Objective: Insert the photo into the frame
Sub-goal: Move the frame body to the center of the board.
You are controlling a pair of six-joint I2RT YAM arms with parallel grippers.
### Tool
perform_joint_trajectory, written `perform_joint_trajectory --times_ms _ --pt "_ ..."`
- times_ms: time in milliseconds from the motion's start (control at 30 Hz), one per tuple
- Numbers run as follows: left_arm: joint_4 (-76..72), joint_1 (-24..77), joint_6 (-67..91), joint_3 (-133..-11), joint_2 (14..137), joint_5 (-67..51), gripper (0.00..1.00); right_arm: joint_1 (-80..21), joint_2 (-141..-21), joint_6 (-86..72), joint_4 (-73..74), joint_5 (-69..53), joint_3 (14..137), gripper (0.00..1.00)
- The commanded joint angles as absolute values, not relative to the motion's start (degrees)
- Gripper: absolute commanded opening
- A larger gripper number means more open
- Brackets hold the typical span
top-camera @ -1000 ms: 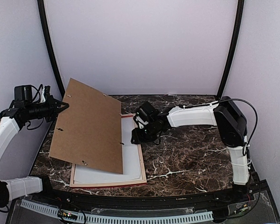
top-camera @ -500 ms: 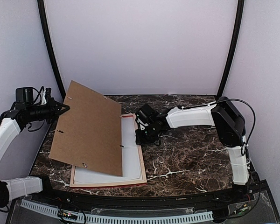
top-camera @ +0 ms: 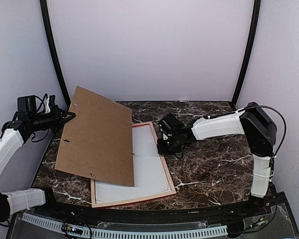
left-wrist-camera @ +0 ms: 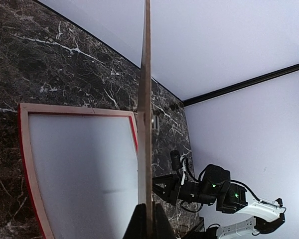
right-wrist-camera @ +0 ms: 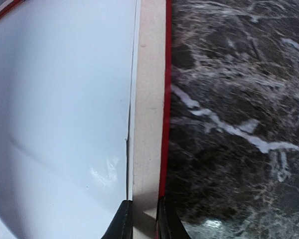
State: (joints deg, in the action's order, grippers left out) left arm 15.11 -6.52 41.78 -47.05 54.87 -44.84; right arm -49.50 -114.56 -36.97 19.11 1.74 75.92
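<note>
The frame lies flat on the marble table, pale wood back up and red at its edges. A plain white sheet fills it. I cannot tell whether this is the photo's back, and no landscape print shows. My right gripper is shut on the frame's right rail, one finger on each side. My left gripper is shut on the far left edge of the brown backing board and holds it tilted above the frame's left part. In the left wrist view the board is edge-on between the fingers.
The dark marble table stretches to the right of the frame. Black curved posts and pale walls enclose the back and sides. A black rail runs along the near edge. The right arm reaches across the middle.
The frame has slid right and toward the front and turned a little, with my right gripper on its rail. The left gripper still holds the board in about the same place.
</note>
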Motion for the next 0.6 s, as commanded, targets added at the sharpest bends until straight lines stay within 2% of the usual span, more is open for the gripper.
perform_joint_trajectory --times_ms 0,367,567 --pt "8.99 -6.26 45.12 -46.32 52.99 -47.81 0.00 -47.17 -109.62 -41.18 16.82 4.99 68.65 0.09" --pt "-1.14 4.14 50.61 -44.84 56.28 -43.36 0.00 -43.88 -99.45 -47.71 11.63 7.71 56.00 0.04" --pt "-5.34 9.38 53.04 -44.53 58.65 -40.91 0.00 -43.83 -99.35 -48.45 10.22 7.09 55.09 0.05"
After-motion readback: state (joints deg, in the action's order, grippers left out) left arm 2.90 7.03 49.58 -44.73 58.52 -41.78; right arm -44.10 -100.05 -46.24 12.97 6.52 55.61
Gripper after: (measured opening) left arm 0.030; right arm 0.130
